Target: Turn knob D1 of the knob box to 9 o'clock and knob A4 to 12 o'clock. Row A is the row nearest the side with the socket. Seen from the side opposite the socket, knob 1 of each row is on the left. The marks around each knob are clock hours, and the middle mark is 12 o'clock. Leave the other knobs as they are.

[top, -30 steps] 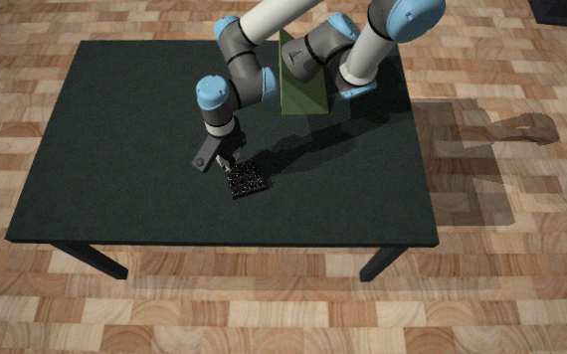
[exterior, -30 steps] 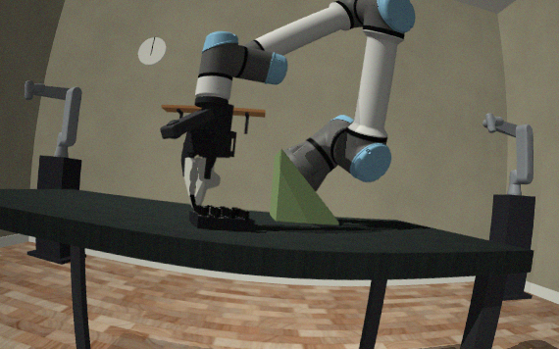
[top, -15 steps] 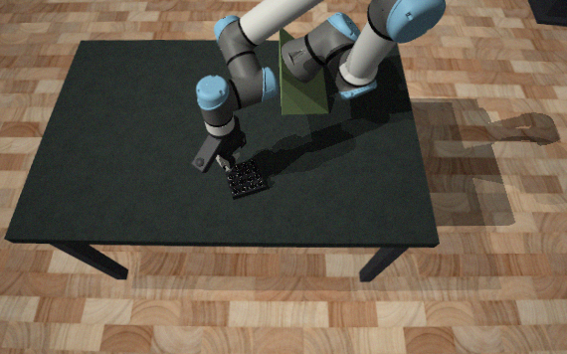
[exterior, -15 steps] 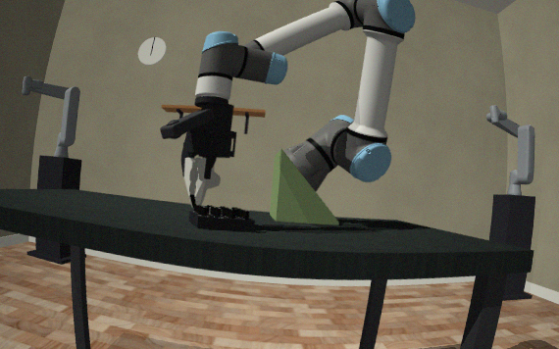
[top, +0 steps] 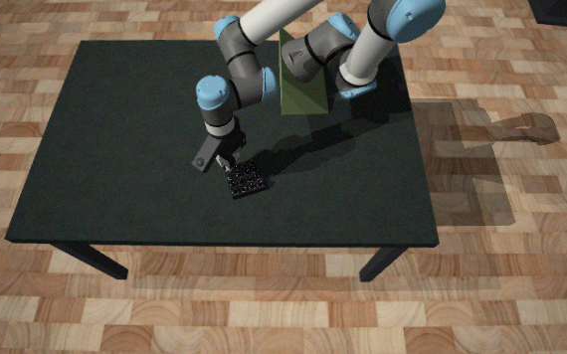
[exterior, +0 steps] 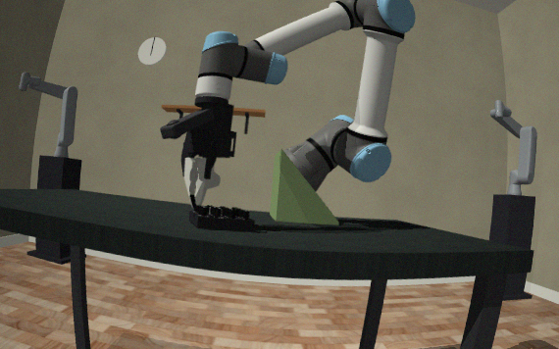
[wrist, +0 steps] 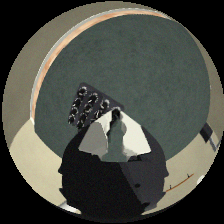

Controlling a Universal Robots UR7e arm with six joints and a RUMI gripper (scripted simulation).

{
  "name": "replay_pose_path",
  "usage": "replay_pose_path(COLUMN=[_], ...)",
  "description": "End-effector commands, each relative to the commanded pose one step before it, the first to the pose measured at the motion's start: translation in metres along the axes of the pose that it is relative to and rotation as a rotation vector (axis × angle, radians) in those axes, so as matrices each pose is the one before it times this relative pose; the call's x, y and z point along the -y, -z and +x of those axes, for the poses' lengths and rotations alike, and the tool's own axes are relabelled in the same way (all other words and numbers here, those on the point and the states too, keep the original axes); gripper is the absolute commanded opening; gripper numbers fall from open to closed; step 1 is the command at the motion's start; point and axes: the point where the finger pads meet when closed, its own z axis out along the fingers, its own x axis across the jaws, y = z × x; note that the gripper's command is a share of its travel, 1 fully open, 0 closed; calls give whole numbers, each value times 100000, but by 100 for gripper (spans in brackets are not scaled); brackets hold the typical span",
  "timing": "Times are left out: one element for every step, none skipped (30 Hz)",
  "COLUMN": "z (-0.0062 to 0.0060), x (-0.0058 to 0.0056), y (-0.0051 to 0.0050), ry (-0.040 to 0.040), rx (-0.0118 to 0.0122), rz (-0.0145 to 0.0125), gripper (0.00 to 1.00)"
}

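Observation:
The black knob box (top: 252, 192) (exterior: 226, 224) (wrist: 104, 96) lies flat on the table, turned at an angle, with rows of small black knobs with pale marks around them. My gripper (top: 228, 170) (exterior: 196, 208) (wrist: 115, 111) points down at the box's back left corner in the top view. Its fingertips are nearly together, shut on the corner knob, which is mostly hidden between them. The pale fingers also cover part of the box in the wrist view. The socket and the knobs' exact clock positions are too small or hidden to tell.
The dark table (top: 118, 199) (exterior: 131, 235) carries the box. A green wedge-shaped mount (top: 303, 101) (exterior: 293, 206) stands behind and right of the box, under the arm's base. The arm's shadow falls to the right of the box.

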Motion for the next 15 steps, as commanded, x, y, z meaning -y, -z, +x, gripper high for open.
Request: replay_pose_path(z=[-48,0,1,1,0,0,1,2,2,2,2,2,1,1,-1], x=[-103,0,0,0,0,0,-1,1,1,1,2,2,3,4,8], y=[-150,0,0,0,0,0,0,0,0,1,2,3,4,5,13], ry=[475,417,584,762,0,0,947,1132,1314,1487,1648,1792,1916,2020,2106], rx=[82,3,4,5,0,0,7,8,9,9,9,10,12,13,4], rz=[-196,0,0,0,0,0,0,1,1,3,5,7,8,12,26], gripper=[4,4,4,4,4,4,4,4,4,4,4,4,4,4,4])
